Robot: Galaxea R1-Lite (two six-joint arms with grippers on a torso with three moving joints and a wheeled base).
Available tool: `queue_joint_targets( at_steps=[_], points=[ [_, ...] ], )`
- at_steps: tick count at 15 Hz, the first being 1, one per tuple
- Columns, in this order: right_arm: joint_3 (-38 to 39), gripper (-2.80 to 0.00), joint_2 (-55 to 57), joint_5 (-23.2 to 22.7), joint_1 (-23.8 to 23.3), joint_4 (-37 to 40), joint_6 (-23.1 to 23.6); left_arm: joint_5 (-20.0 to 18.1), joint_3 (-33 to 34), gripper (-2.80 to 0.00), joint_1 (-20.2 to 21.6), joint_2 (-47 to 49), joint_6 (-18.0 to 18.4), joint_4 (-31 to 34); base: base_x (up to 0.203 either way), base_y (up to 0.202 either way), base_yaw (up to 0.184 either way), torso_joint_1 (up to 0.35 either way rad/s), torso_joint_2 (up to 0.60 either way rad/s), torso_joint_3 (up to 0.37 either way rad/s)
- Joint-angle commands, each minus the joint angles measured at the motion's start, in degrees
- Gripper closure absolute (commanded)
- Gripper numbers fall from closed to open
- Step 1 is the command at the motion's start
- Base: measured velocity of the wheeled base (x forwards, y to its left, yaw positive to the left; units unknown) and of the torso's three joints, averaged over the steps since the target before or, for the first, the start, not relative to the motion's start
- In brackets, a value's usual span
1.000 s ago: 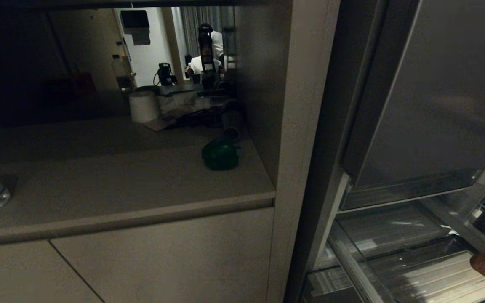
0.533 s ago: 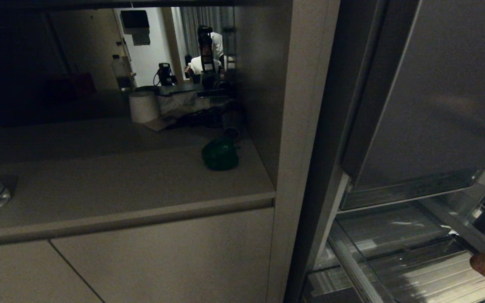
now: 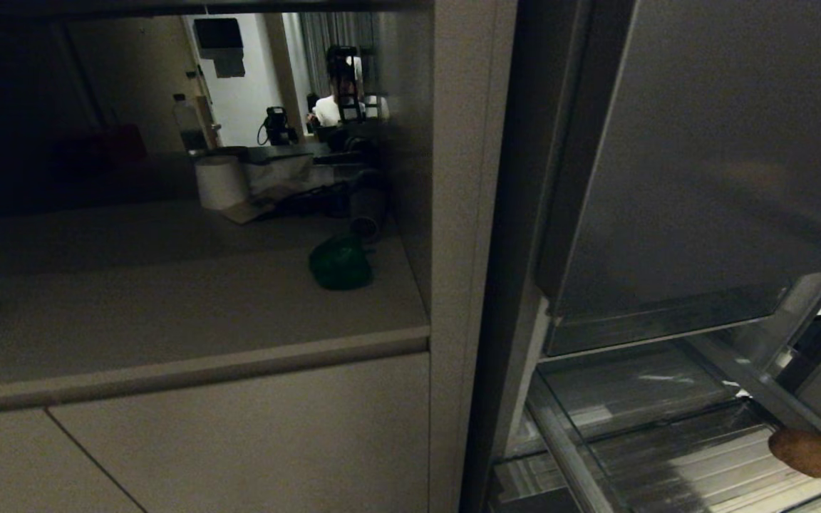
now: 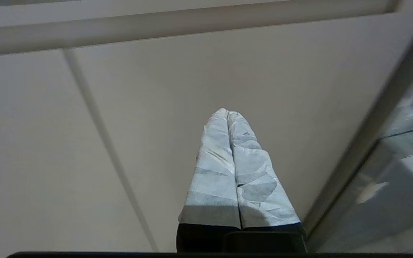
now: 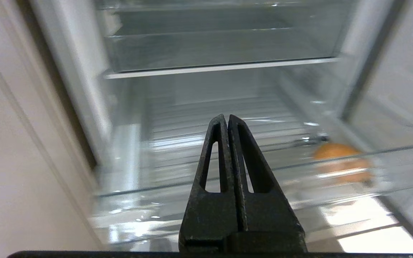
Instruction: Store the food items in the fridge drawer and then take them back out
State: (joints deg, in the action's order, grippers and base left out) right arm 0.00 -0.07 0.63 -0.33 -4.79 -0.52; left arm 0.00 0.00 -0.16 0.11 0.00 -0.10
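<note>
The green pepper [image 3: 340,262] sits on the beige table [image 3: 168,313], toward its back right part, close to the tall side panel [image 3: 464,214] that divides the table from the fridge. It rests on the surface with nothing touching it. Behind it, near the dark mirrored back wall, a white paper roll [image 3: 221,182] stands upright, well apart from the pepper.

The potato [image 3: 806,453] lies in the open fridge drawer [image 3: 667,456], a clear plastic bin with a ribbed floor, pulled out below a large grey door panel [image 3: 710,157]. The potato is at the drawer's right side, against or just beside its clear wall; which of the two cannot be told. In the right wrist view it shows as a blurred orange-brown lump [image 5: 341,163] behind the drawer's clear front edge.

Neither arm appears in the head view. The left gripper [image 4: 228,111] has its two tape-wrapped fingers pressed flat together with nothing between them. It points at the pale cabinet door [image 4: 192,89] under the table edge and hangs just in front of that door without touching it.

The right gripper [image 5: 227,116] is likewise fully closed and empty, its black fingers meeting along their whole length. It points into the open drawer, aimed at the ribbed floor left of the potato and well apart from it.
</note>
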Motion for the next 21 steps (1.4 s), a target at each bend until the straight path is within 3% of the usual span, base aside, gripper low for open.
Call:
queue_joint_targets(
  at_steps=[1,11,16,18,21],
  points=[
    [1.7,0.0,0.1,0.0,0.0,0.0,0.0,0.0,0.0,0.0,0.0,0.1,0.0,0.0,0.0,-0.207,0.0,-0.002,0.0,0.002],
    [1.8,0.0,0.1,-0.3,0.0,-0.1,1.0,0.0,0.0,0.0,0.0,0.1,0.0,0.0,0.0,-0.192,0.0,0.002,0.0,0.001],
    [1.5,0.0,0.1,-0.3,0.0,0.4,1.1,0.0,0.0,0.0,-0.1,0.1,0.0,0.0,0.0,-0.037,-0.001,0.002,0.0,0.001],
    [-1.8,0.0,2.1,0.5,-0.1,5.4,1.0,0.0,0.0,0.0,0.0,0.1,0.0,0.0,0.0,0.0,0.0,0.0,0.0,0.0],
    [-13.4,0.0,13.0,1.2,-0.1,15.9,-0.8,0.0,0.0,0.0,0.0,0.1,0.0,0.0,0.0,0.0,0.0,0.0,0.0,0.0]
  ],
)
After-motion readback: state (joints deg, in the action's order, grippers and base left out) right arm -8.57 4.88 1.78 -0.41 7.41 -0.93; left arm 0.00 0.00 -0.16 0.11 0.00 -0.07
